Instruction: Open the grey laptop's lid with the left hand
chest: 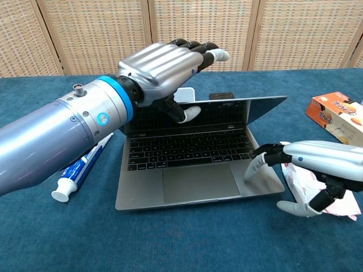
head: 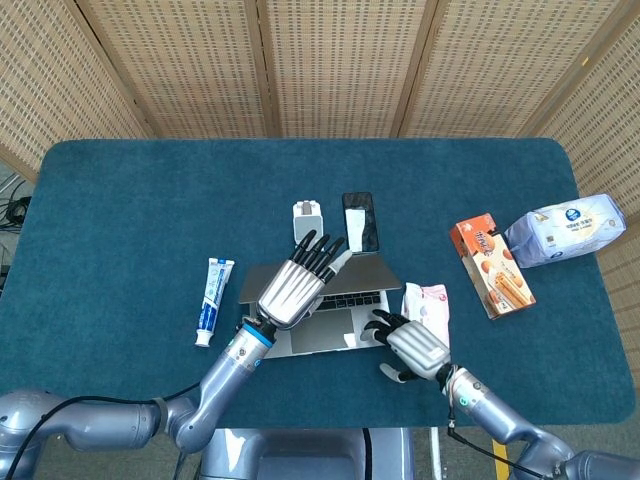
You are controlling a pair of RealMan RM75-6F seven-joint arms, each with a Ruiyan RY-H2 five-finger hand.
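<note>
The grey laptop point(head: 345, 330) point(chest: 198, 181) lies at the table's front centre with its lid point(chest: 249, 110) raised partway, the screen tilted up over the keyboard. My left hand point(head: 293, 288) point(chest: 161, 71) holds the lid's top edge near its left end, fingers stretched over the back and thumb against the screen side. My right hand point(head: 413, 347) point(chest: 320, 161) rests on the base's front right corner with spread fingers, one fingertip point(chest: 253, 167) pressing on the palm rest. It holds nothing.
A pink-and-white wipes pack point(head: 430, 303) point(chest: 299, 180) lies right of the laptop, partly under my right hand. A toothpaste tube point(head: 213, 297) point(chest: 79, 173) lies to the left. Behind the lid are a white charger point(head: 307, 222) and a phone point(head: 360, 220). Biscuit box point(head: 491, 268) and tissue pack point(head: 565, 230) sit far right.
</note>
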